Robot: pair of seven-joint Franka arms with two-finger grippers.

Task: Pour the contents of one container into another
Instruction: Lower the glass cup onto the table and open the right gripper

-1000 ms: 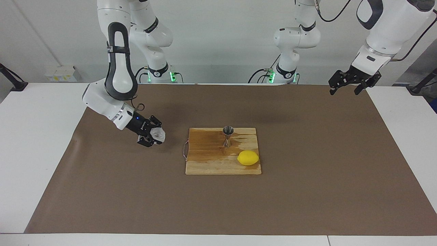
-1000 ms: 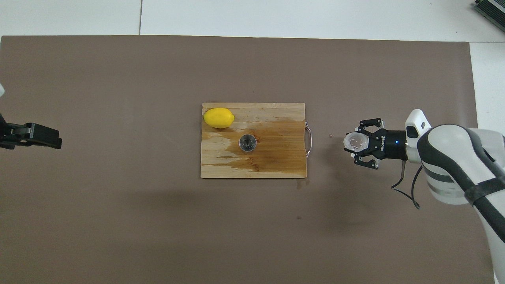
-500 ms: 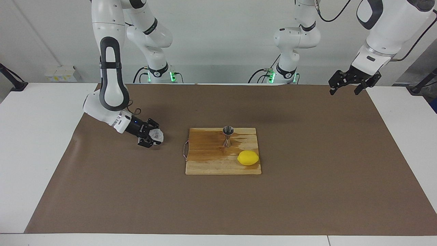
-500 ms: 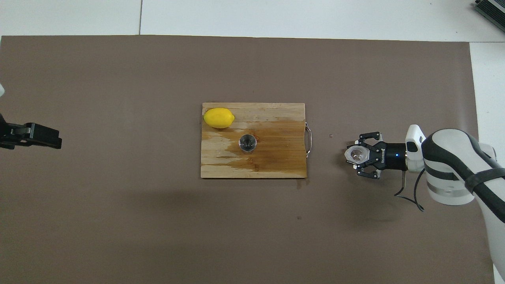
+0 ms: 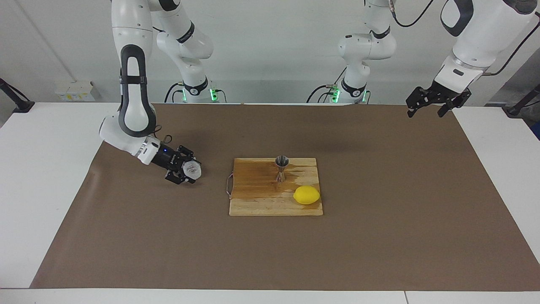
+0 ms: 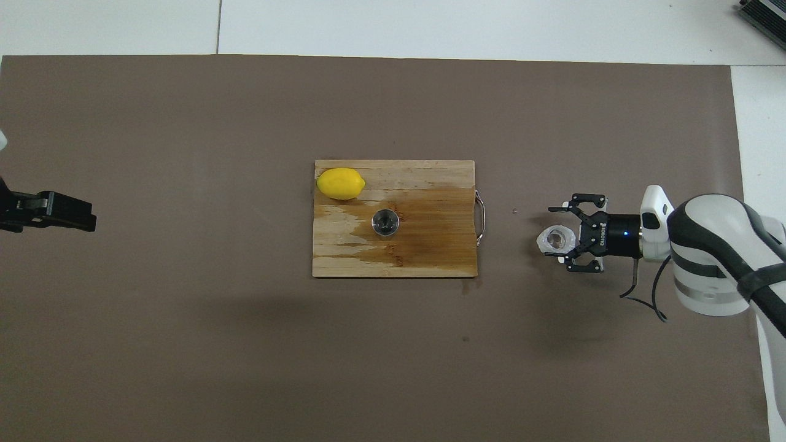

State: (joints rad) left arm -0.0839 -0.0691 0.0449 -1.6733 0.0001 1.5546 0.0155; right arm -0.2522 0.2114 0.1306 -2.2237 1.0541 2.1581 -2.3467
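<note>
Left gripper [image 6: 86, 216] is cut off at the overhead view's 9 o'clock edge, only its black tip showing, arm out of frame. Right arm runs off that view at 4 o'clock. Whether the clear cup [image 5: 193, 169] touches the right gripper's [image 5: 185, 172] fingers is too small to tell; jigger [image 6: 385, 221] contents unreadable.

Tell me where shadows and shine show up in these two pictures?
Facing view: a soft shadow lies on the brown paper under the right gripper and the small clear cup, and the shiny steel hourglass jigger glints. Overhead view: broad faint shadows darken the brown paper nearer the robots than the wooden cutting board, whose dark wet-looking stain looks glossy.
</note>
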